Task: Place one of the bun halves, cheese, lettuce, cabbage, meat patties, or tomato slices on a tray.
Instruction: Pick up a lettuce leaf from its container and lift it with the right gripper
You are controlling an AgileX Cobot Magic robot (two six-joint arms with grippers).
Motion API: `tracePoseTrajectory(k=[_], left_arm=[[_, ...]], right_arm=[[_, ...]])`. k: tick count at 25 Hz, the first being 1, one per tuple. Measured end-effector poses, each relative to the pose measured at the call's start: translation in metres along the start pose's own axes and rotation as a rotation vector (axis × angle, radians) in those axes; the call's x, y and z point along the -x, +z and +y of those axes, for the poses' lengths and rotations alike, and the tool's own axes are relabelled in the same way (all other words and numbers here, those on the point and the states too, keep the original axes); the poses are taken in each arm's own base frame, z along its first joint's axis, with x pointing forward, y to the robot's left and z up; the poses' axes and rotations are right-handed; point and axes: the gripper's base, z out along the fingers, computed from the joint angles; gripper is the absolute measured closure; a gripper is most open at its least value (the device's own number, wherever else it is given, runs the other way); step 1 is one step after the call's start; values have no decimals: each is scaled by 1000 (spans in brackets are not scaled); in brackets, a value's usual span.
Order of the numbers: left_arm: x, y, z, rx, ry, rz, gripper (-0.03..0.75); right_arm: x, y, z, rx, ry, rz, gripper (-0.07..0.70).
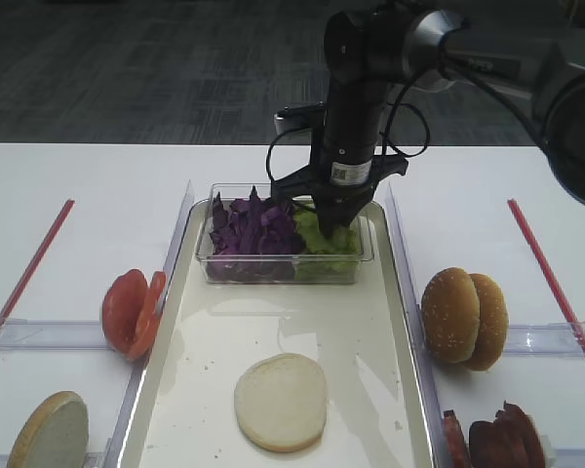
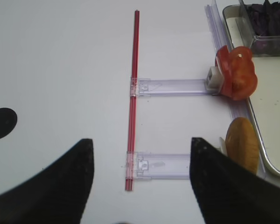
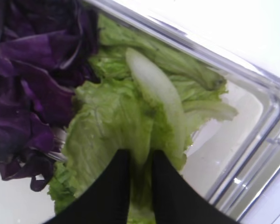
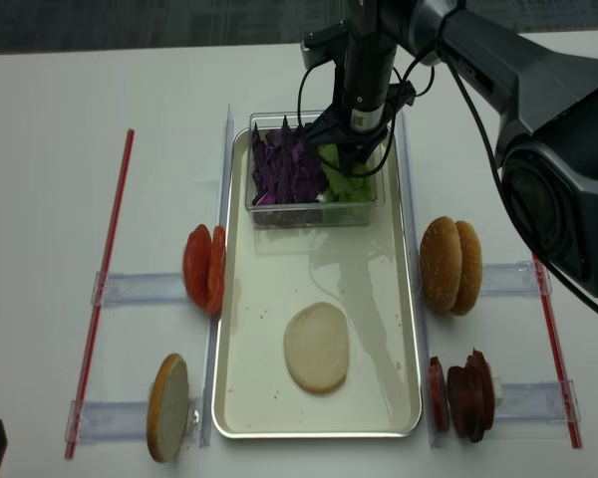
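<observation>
Tray: metal, glossy, reflective. Container: clear smooth plastic; lettuce crinkled and matt, cabbage faintly waxy. Table: white, smooth, matt; rail holders of transparent plastic

A plain white table carries everything here. Down its middle lies a long, shallow metal tray, flanked on each side by upright clear plastic strips. Near either edge of the table a thin red rod lies flat, joined to the tray sides by clear plastic rails. On the left rails stand red tomato slices on edge and, nearer the front, a pale bun half. On the right rails stand two sesame bun tops and a row of dark brown meat patties.
</observation>
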Motion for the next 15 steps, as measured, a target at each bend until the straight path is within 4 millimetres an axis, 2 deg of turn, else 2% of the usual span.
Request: tracePoseTrajectory(k=[4, 6, 11, 15], left_arm=[[0, 0, 0, 0, -2, 0, 292], [0, 0, 0, 0, -2, 0, 292], [0, 0, 0, 0, -2, 0, 292], [0, 0, 0, 0, -2, 0, 292]], right_arm=[[0, 0, 0, 0, 0, 0, 544], [0, 0, 0, 0, 0, 0, 579], [0, 0, 0, -1, 3, -1, 583], [7, -11, 1, -1, -2, -44, 583]])
